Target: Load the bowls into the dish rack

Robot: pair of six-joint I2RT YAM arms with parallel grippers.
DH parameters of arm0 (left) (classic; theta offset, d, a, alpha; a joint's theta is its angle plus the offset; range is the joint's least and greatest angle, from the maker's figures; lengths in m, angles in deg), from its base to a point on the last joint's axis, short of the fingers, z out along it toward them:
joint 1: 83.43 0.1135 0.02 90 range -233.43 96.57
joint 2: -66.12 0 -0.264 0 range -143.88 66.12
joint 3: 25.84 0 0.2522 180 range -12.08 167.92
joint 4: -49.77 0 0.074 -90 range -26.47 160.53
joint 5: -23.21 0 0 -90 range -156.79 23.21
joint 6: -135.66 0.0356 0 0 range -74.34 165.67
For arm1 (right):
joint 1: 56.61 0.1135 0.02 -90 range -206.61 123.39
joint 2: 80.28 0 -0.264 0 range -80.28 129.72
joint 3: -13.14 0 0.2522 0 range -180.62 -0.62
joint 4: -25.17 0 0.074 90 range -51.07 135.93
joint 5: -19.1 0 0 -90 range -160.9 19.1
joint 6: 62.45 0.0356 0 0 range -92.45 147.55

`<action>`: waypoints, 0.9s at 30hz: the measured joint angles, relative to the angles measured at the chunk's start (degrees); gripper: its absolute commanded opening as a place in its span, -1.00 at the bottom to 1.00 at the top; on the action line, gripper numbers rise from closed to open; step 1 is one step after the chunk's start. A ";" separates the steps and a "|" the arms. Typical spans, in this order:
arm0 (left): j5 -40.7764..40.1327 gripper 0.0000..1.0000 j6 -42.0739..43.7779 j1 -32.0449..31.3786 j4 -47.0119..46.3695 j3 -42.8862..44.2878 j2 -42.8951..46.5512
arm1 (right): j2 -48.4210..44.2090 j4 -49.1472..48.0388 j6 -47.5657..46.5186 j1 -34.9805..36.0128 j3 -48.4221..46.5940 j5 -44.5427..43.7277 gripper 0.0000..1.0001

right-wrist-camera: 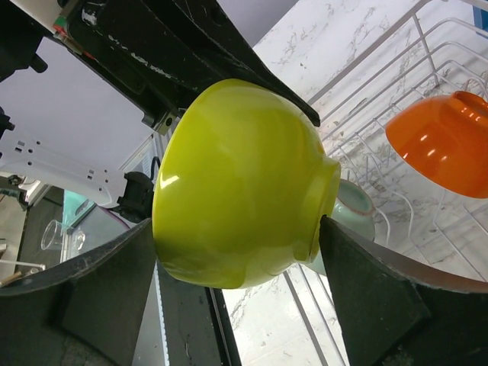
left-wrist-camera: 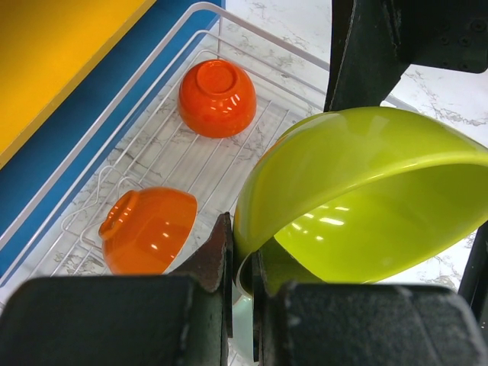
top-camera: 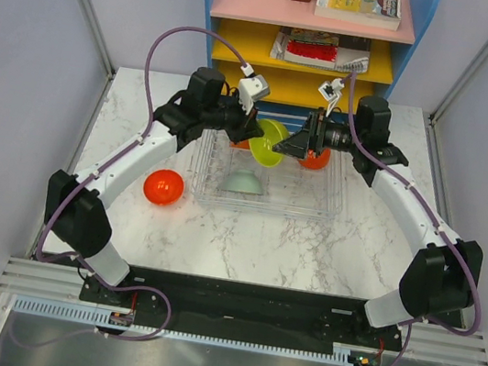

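Above the dish rack point(top-camera: 320, 202), far end: lime green bowl point(top-camera: 269, 142) held on edge, rim pinched tight in left claw point(top-camera: 252, 130). Right claw point(top-camera: 295, 145) spread wide, its fingers flanking the bowl's rim and foot. Orange bowl point(left-wrist-camera: 217, 97) upturned in rack. Red bowl point(top-camera: 162, 187) on table point(top-camera: 308, 249).

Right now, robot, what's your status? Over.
Copy: left jaws shut on the rim of the lime green bowl, above the dish rack; right jaws open, straddling it. Two orange bowls, one mint bowl racked. Red bowl on table.
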 measured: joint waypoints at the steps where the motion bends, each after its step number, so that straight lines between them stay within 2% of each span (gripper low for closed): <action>1: 0.02 -0.96 0.00 0.00 0.00 0.00 -0.02 | 0.00 0.00 0.04 0.00 0.00 0.02 0.54; 3: 0.07 -0.96 0.00 0.00 0.04 0.00 -0.09 | 0.00 -0.07 -0.09 0.02 0.02 -0.09 0.32; 4: -0.09 -0.96 -0.11 0.02 0.20 0.00 -0.09 | 0.00 -0.15 -0.15 0.00 0.07 -0.31 0.03; 6: -0.28 -0.96 -0.48 0.07 0.42 0.00 -0.11 | 0.00 -0.35 -0.39 -0.04 0.17 -0.59 -0.38; 7: -0.33 -0.96 -0.50 0.11 0.48 0.00 -0.11 | 0.00 -0.42 -0.35 0.00 0.31 -0.68 -0.72; 9: -0.35 -0.96 -0.50 0.11 0.59 0.00 -0.11 | 0.00 -0.68 -0.33 0.00 0.50 -0.59 -0.97; 14: -0.35 -0.96 -0.50 0.11 0.83 0.00 -0.13 | 0.00 -1.64 0.57 -0.04 0.96 -0.24 -1.00; 17: -0.33 -0.34 -0.55 0.11 1.22 0.02 -0.13 | 0.00 -2.25 1.27 -0.04 1.42 -0.09 -1.00; 18: -0.31 -0.06 -0.52 0.11 1.40 0.07 -0.13 | 0.00 -2.38 1.44 -0.04 1.57 0.15 -1.00; 20: 0.13 0.22 -0.57 0.11 1.20 0.24 -0.20 | 0.00 -2.40 2.23 -0.04 1.86 0.50 -1.00; 21: 0.20 0.53 -0.57 0.04 1.22 0.42 -0.20 | 0.00 -2.36 2.45 0.00 2.05 0.55 -1.00; 23: 0.33 0.74 -0.59 0.00 1.18 0.85 -0.20 | 0.02 -2.34 2.67 0.02 2.38 0.59 -1.00; 24: 0.35 0.99 -0.63 0.00 1.20 1.05 -0.20 | 0.04 -2.21 2.67 0.07 2.40 0.57 -1.00; 27: 0.31 0.99 -0.59 0.37 1.25 1.40 -0.20 | 0.09 -2.05 2.40 0.07 2.40 0.37 -1.00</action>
